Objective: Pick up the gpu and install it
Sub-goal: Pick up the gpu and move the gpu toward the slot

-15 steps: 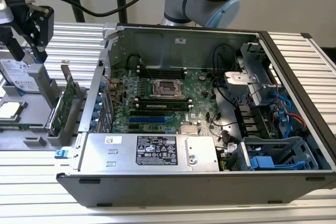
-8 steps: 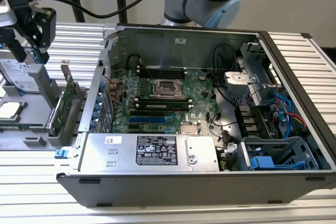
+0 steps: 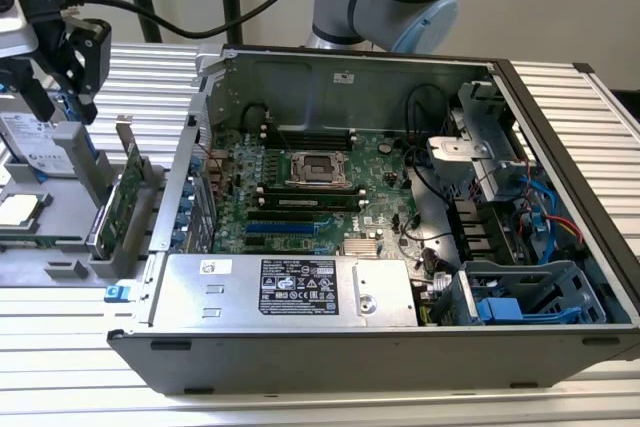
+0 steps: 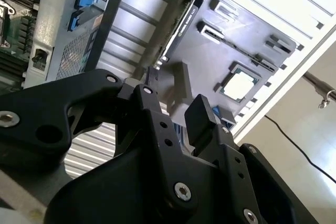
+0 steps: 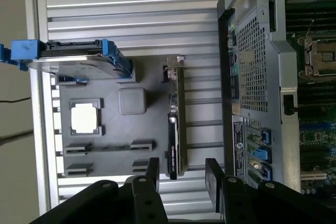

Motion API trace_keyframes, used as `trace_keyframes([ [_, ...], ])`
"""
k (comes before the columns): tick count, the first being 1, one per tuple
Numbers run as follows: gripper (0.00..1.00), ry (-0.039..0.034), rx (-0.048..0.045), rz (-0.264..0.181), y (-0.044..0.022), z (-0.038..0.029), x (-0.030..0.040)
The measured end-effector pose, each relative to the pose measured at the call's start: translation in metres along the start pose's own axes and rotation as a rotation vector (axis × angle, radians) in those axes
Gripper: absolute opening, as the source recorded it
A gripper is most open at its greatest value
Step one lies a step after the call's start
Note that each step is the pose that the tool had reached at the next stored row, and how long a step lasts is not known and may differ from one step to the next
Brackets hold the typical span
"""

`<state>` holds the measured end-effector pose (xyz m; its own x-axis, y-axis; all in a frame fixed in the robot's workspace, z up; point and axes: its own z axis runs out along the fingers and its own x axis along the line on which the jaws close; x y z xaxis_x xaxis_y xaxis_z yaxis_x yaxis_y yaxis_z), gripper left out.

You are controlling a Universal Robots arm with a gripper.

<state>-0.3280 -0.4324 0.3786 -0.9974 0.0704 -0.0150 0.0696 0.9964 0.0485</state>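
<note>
The gpu stands on edge in a slot of the grey holder tray, at the exterior view's left, just outside the open computer case. It is a thin green card with a silver bracket at one end. In both wrist views I see it edge-on as a narrow dark strip, the gpu. My black gripper hangs above the tray, apart from the card. The gripper is open, with nothing between its fingers.
On the tray a silver hard drive in blue rails stands by a square chip. The large green motherboard lies inside the case, behind a silver power supply. The ribbed metal table carries everything.
</note>
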Motion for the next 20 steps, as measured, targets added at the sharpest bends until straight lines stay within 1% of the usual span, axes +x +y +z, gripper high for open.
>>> trace_keyframes([
  [20,1.0,0.0,0.0,0.0,-0.0011,0.0056,-0.0034],
])
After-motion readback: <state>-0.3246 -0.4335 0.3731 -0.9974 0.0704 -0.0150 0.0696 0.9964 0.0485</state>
